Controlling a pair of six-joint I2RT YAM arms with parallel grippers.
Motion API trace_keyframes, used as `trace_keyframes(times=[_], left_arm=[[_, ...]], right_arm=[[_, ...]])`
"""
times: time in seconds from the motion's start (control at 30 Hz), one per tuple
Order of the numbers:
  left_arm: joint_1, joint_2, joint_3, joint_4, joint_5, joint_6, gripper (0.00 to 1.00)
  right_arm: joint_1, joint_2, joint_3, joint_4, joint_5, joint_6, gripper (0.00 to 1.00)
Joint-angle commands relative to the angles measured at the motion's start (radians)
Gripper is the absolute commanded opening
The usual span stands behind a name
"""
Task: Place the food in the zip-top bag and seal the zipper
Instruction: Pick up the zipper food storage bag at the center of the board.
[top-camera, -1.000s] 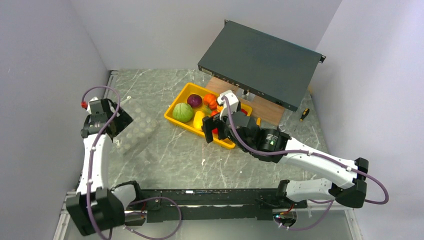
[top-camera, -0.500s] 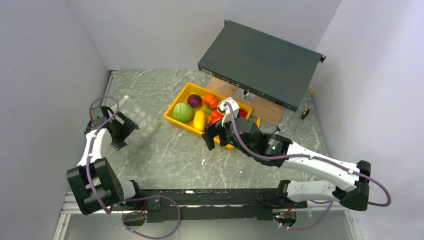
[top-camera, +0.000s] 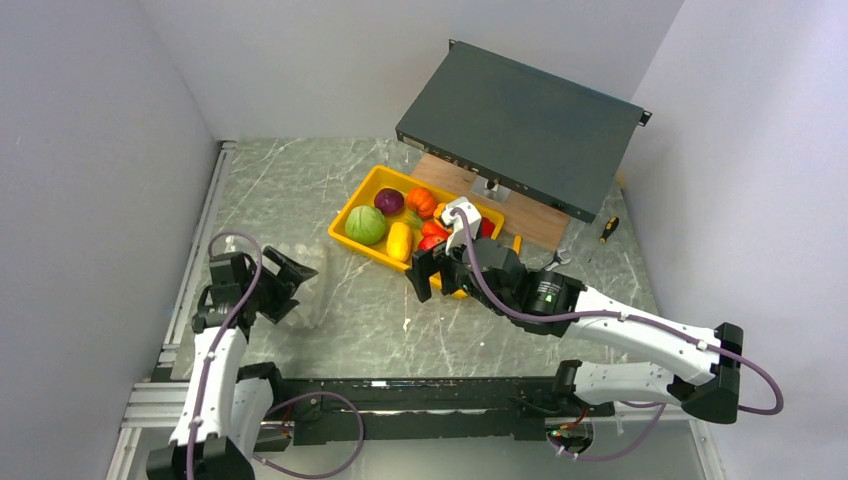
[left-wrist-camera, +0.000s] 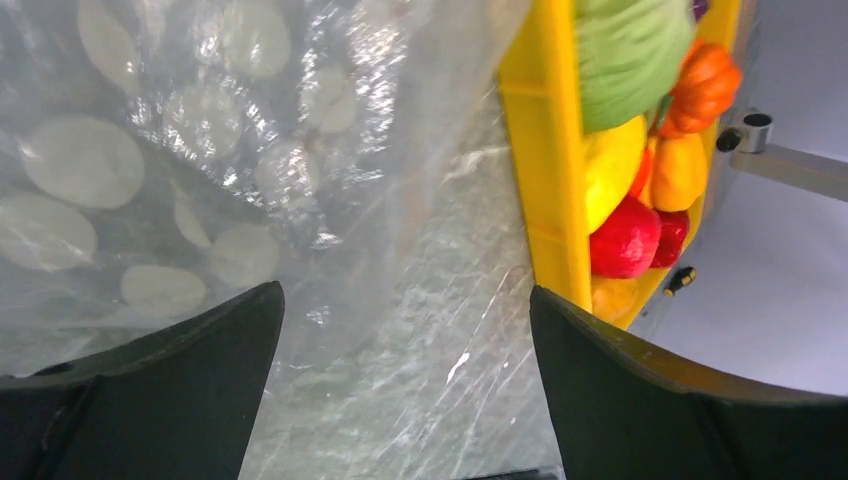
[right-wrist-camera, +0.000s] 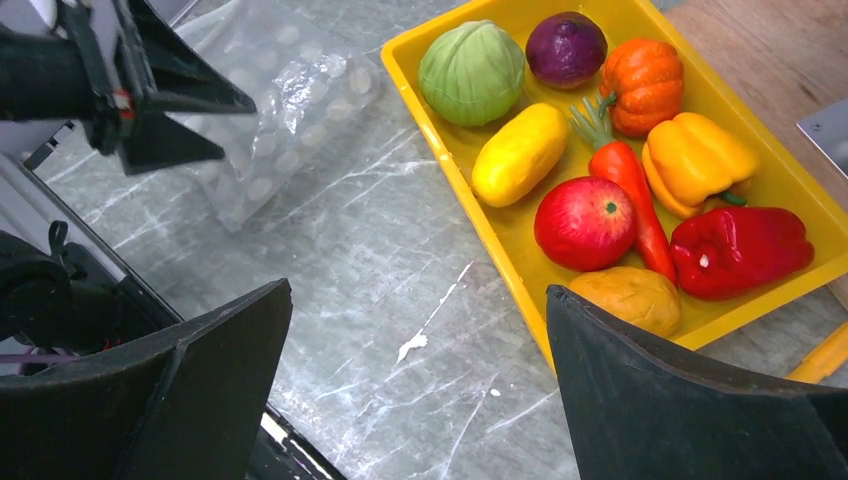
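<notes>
The food lies in the yellow tray (right-wrist-camera: 478, 205): green cabbage (right-wrist-camera: 472, 72), purple onion (right-wrist-camera: 566, 48), orange pumpkin (right-wrist-camera: 642, 85), a yellow piece (right-wrist-camera: 519, 153), red apple (right-wrist-camera: 585, 222), red pepper (right-wrist-camera: 738, 250) and others. The clear zip-top bag (right-wrist-camera: 290, 100) lies flat on the marble left of the tray. It fills the upper left of the left wrist view (left-wrist-camera: 200, 150). I cannot make out its zipper. My left gripper (top-camera: 295, 290) is open and empty at the bag's near-left edge. My right gripper (right-wrist-camera: 418, 290) is open and empty over the tray's near edge.
A dark grey flat box (top-camera: 520, 125) leans over a wooden board (top-camera: 520, 210) behind the tray. A screwdriver (top-camera: 607, 229) lies at the right. Grey walls close in the left, back and right sides.
My left arm has swung nearer and to the right, bringing its gripper from the bag's far-left side to its near edge. My right gripper has drawn back slightly over the tray.
</notes>
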Motion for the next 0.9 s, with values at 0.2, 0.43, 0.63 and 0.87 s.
trace_keyframes(times=[0.2, 0.43, 0.63, 0.87], left_arm=[[-0.028, 0.103, 0.394, -0.162, -0.649, 0.385, 1.00], [0.110, 0.488, 0.573, -0.097, -0.665, 0.475, 1.00], [0.201, 0.742, 0.744, -0.211, -0.660, 0.556, 1.00], [0.240, 0.837, 0.697, -0.161, -0.580, 0.667, 1.00]], right_arm=[[-0.003, -0.063, -0.032, 0.051, -0.039, 0.016, 1.00], [-0.004, -0.066, -0.052, 0.057, -0.106, 0.026, 1.00], [-0.005, -0.047, -0.038, 0.030, -0.149, 0.012, 1.00], [-0.005, 0.011, 0.025, -0.026, -0.210, 0.029, 1.00]])
